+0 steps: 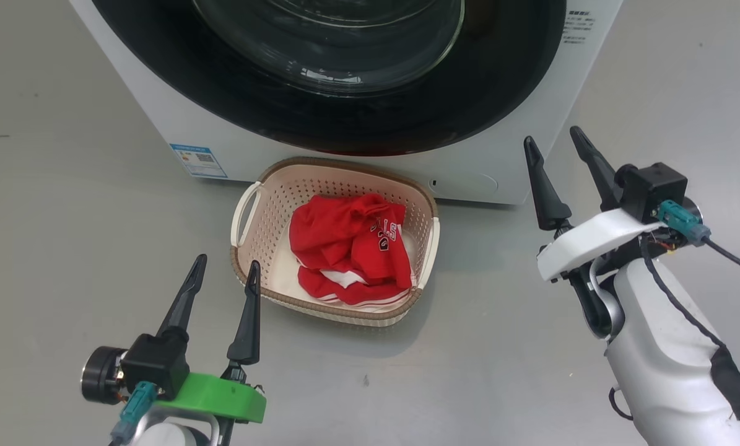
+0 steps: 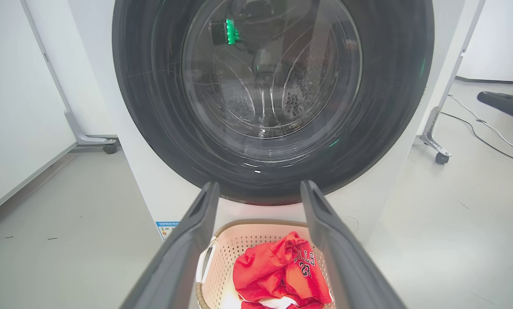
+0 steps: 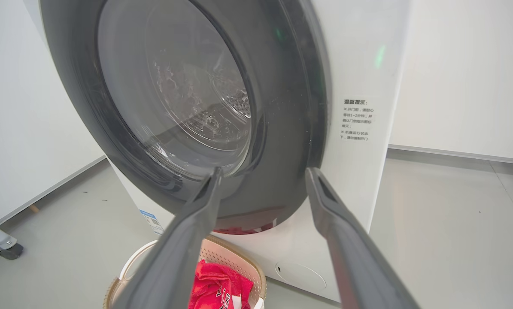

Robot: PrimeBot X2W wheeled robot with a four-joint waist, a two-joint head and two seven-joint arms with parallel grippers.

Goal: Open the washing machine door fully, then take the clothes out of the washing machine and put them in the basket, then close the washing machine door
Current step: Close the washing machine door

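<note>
Risk, latch: the washing machine door is seen lying flat against the washing machine, but whether it is latched cannot be told. If it was only pushed to, it could be sprung open again.
Risk, red streak: a thin red line is seen at the door's lower edge, ahead of the right gripper. It cannot be told whether it is a reflection of the clothes or fabric caught in the seal. Caught fabric would keep the door from being closed fully.
Risk, basket: the basket is set just ahead of the left gripper. It could be nudged or tipped by a careless forward move.
Left arm pose: the arm is held low, the fingers pointed forward at the door, with the basket's near rim just beside the inner fingertip.
Right arm pose: the forearm is raised, the fingers pointed forward toward the door's lower right edge, near it but apart from it.
Gripper state: both grippers are spread wide, and nothing is held in either.
Clothes: they are heaped inside the basket, ahead of the left gripper and to the inner side of the right gripper.
</note>
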